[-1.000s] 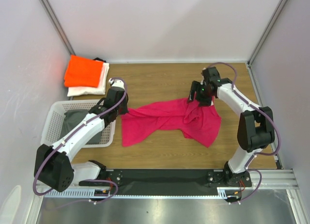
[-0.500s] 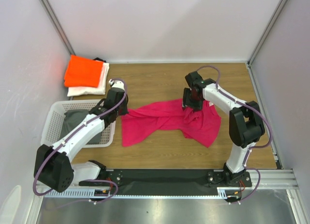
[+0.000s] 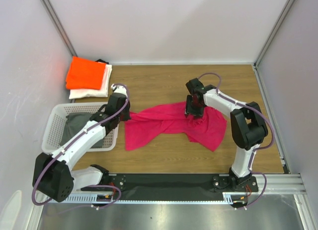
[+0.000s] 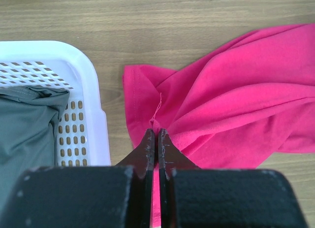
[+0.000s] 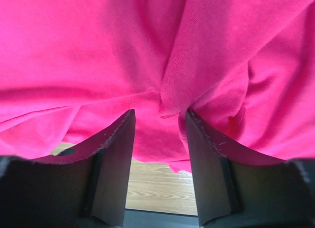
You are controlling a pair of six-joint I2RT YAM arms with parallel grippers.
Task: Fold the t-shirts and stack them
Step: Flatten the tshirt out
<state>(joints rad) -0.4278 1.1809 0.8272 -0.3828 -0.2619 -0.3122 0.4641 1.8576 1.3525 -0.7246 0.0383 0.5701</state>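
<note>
**Pink tee caught at one corner, right fingers poised over a fold**

Here's the left gripper (image 4: 156,132) down at the left corner of the magenta t-shirt (image 3: 169,123), fingers pressed tight together with a sliver of pink hem nipped between them; a loose thread pokes off that hem right at the tips; just beside them is the rim of the white basket (image 4: 93,95). Over to the other side: the right gripper (image 5: 160,114) sits low over the shirt's right part, fingers spread, a raised ridge of pink cloth standing in the gap between them and not squeezed. The shirt itself lies crumpled and unfolded across the middle of the wooden table (image 3: 159,86), drawn out in a band between the two arms, with a broad flap falling toward the near right. In the far left corner the orange t-shirt (image 3: 84,72) lies folded on top of the folded white t-shirt (image 3: 92,93); a grey cloth (image 3: 79,124) lies bundled in the basket.
</note>
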